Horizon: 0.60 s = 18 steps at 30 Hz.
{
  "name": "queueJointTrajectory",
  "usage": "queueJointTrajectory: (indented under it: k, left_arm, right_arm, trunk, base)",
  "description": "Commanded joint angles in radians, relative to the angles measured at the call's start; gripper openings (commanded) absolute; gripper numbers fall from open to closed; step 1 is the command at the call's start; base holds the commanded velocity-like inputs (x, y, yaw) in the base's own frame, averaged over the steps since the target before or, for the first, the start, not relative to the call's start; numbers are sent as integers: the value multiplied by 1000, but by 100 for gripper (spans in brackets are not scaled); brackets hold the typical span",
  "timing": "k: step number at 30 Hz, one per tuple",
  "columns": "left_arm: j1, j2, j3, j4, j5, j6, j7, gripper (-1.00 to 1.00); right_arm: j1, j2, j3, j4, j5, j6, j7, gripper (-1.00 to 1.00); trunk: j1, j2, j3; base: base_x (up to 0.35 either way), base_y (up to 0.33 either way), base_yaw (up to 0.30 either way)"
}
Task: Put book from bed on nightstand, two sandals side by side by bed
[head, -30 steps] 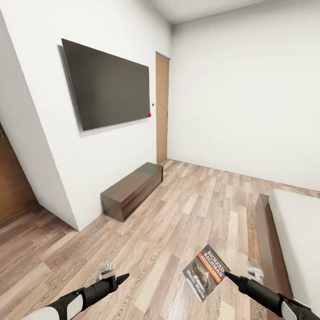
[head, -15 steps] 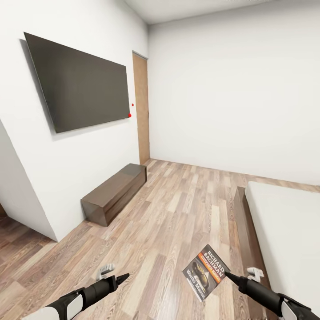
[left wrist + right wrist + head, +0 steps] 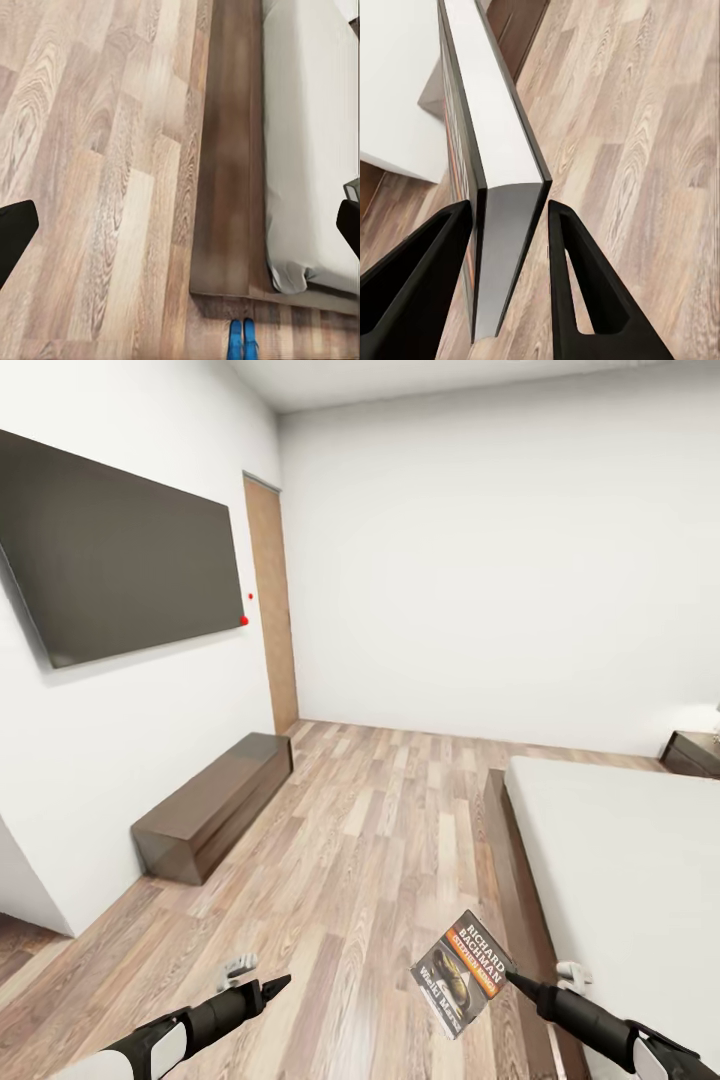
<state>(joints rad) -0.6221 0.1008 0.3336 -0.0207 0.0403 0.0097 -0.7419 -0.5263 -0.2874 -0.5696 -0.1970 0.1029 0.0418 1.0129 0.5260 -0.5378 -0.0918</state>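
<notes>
We see the right end effector (image 3: pixel 512 977) clamped on the book (image 3: pixel 461 972), held over the floor (image 3: pixel 380 840) beside the bed (image 3: pixel 620 860). The left end effector (image 3: pixel 275 984) looks spread apart in its wrist view, fingertips cut off. The nightstand (image 3: pixel 692 752) is cropped at the frame edge; the sandals (image 3: pixel 242 339) peek in by the bed corner.

White walls (image 3: pixel 480 560) and a pale ceiling (image 3: pixel 400 375) enclose the room, over a wood-plank floor (image 3: pixel 380 830). At ten o'clock a dark TV (image 3: pixel 120 555) hangs on the wall, two red dots (image 3: pixel 244 620) at its corner. Below it, at eight o'clock, a low brown cabinet (image 3: pixel 215 805) sits against the wall. A tan door (image 3: pixel 272 610) stands at eleven o'clock. Light is even and soft.
</notes>
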Motion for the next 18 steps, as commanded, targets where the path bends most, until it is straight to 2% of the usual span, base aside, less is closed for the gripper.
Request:
queueJointTrajectory:
  k: [1, 13, 18]
  left_arm:
    - [-1, 1, -1, 1, 4, 1, -4, 100]
    - [-1, 1, -1, 0, 4, 1, -4, 100]
    - [-1, 0, -1, 1, 4, 1, -3, 100]
  right_arm:
    - [-1, 1, -12, -1, 9, 4, 4, -100]
    - [-1, 1, -12, -1, 9, 3, 2, -100]
    - [-1, 1, -12, -1, 9, 3, 1, -100]
  trunk:
    - [0, -2, -2]
    - [0, -2, -2]
    - [0, -2, -2]
  base:
    - [0, 0, -283]
    - [0, 0, -281]
    - [0, 0, -171]
